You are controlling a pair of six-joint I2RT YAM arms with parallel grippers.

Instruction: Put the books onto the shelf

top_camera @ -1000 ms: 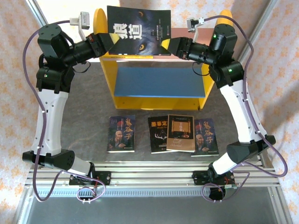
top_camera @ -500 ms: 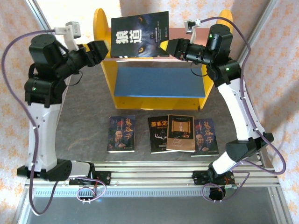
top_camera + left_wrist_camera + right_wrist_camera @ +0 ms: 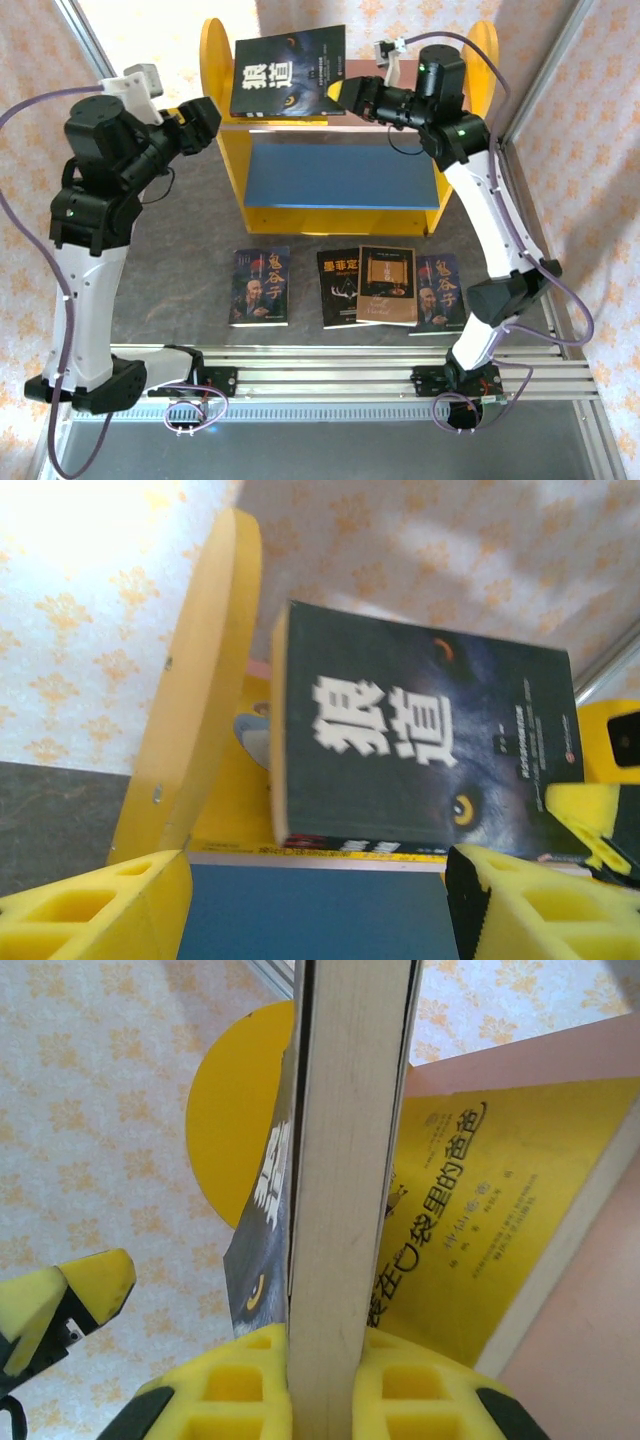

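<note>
While the overhead cam lays out the whole grey tabletop (image 3: 180, 260) with the two-tier shelf (image 3: 340, 176) at its far side, the wrist cams add the close-up stuff. Right arm (image 3: 490, 210) stands tall, forearm bent leftward across the shelf top. Left arm (image 3: 85, 250) stands bent beside the shelf's left panel, wrist aimed at it.

The wolf-face book (image 3: 288, 72) is up on edge at the pink upper board, cover facing the arm bases. It looks wider than tall, so the long axis runs along the shelf. A row of four books (image 3: 387, 285) lies flat near the front.

Right wrist cam: the right gripper (image 3: 320, 1380) fingers (image 3: 420, 1385) pinch the book's page edge, with a yellow book (image 3: 480, 1210) flat on the board behind it. Left wrist cam: the left gripper (image 3: 310, 920) fingers (image 3: 90, 910) are spread wide, clear of the book.
</note>
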